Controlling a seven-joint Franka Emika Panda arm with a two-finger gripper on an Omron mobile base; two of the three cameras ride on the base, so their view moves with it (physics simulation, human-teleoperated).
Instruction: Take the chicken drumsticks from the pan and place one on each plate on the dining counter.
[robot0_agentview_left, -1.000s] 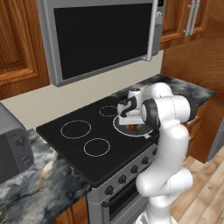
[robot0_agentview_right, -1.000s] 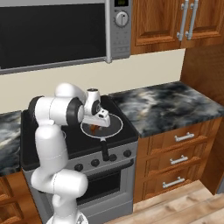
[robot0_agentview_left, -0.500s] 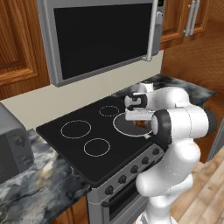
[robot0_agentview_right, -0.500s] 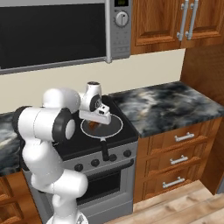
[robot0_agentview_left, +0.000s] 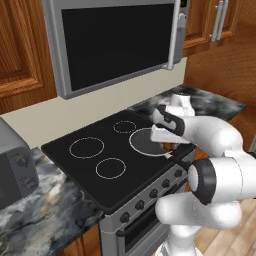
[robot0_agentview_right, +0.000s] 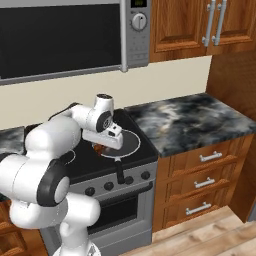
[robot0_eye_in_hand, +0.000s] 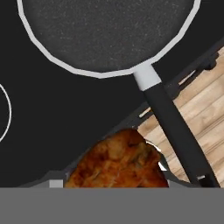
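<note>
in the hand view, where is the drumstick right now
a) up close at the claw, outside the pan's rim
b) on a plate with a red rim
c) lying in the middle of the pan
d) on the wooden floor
a: in the hand view the drumstick sits right at the claw, at the bottom of the picture, while the pan lies beyond it with nothing on the dark inside that shows.

A home kitchen, plainly. A black glass-top stove (robot0_agentview_left: 107, 155) with white ring burners and a row of knobs sits over an oven door (robot0_agentview_right: 117, 217). A steel microwave (robot0_agentview_right: 70, 37) hangs above it among brown wooden cabinets (robot0_agentview_right: 185, 25). Dark marbled counter (robot0_agentview_right: 192, 120) tops drawers with metal pulls, and the floor (robot0_agentview_right: 200, 240) is pale wood planks.
</note>
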